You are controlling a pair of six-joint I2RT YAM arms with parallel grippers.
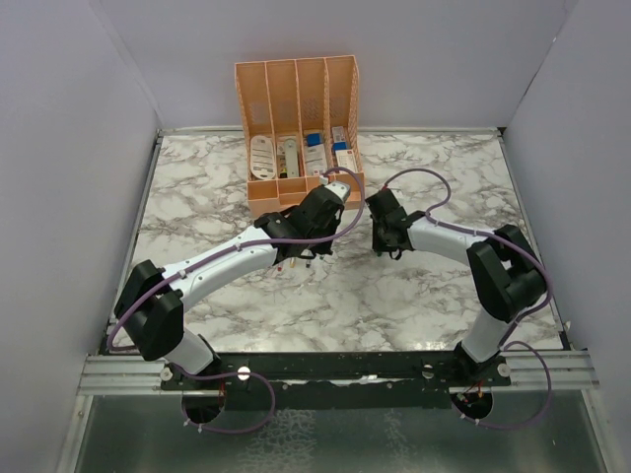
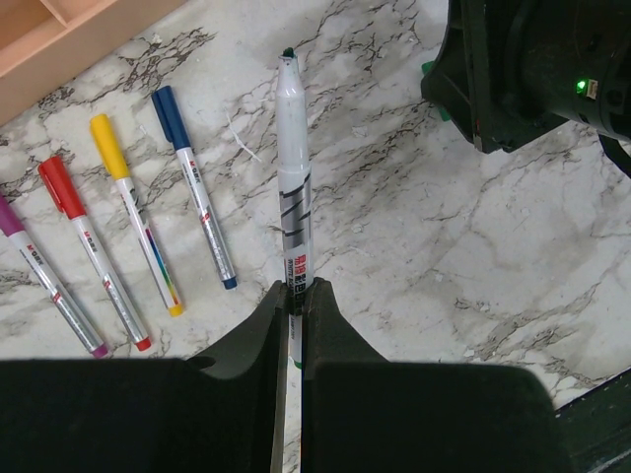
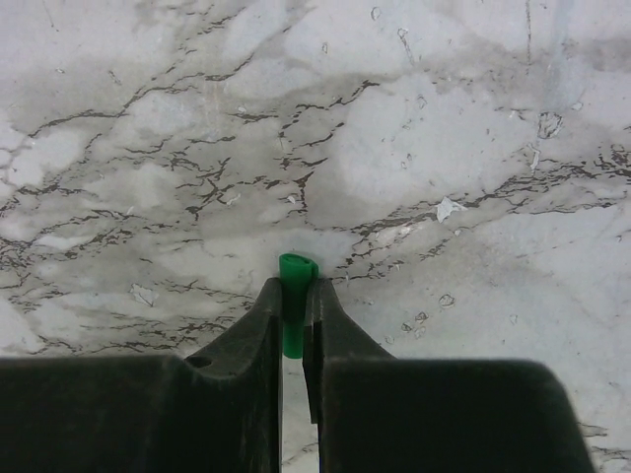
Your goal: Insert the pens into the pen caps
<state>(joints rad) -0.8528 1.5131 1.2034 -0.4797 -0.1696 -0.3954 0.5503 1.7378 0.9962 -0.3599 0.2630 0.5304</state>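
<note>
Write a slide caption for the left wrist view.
Left gripper clamps an uncapped green-tipped pen; four capped pens lie on the marble.

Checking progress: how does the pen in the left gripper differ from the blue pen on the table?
The held pen is uncapped; the blue pen is capped. The held pen is clamped in the left gripper; the blue pen lies loose on the table. Both have silvery-white barrels.

- green-tipped pen (image 2: pixel 293 177): a short line of red print on the barrel, just below dark slanted stripes; the characters are too small to read.
- blue-capped pen (image 2: pixel 194 187), yellow-capped pen (image 2: pixel 136 212) and red-capped pen (image 2: pixel 94 251), lying on the tabletop: a small red mark on each barrel, not legible.
- boxes (image 1: pixel 315 153) in the peach organiser (image 1: pixel 254 99) at the tabletop's far edge: labels blurred.
</note>
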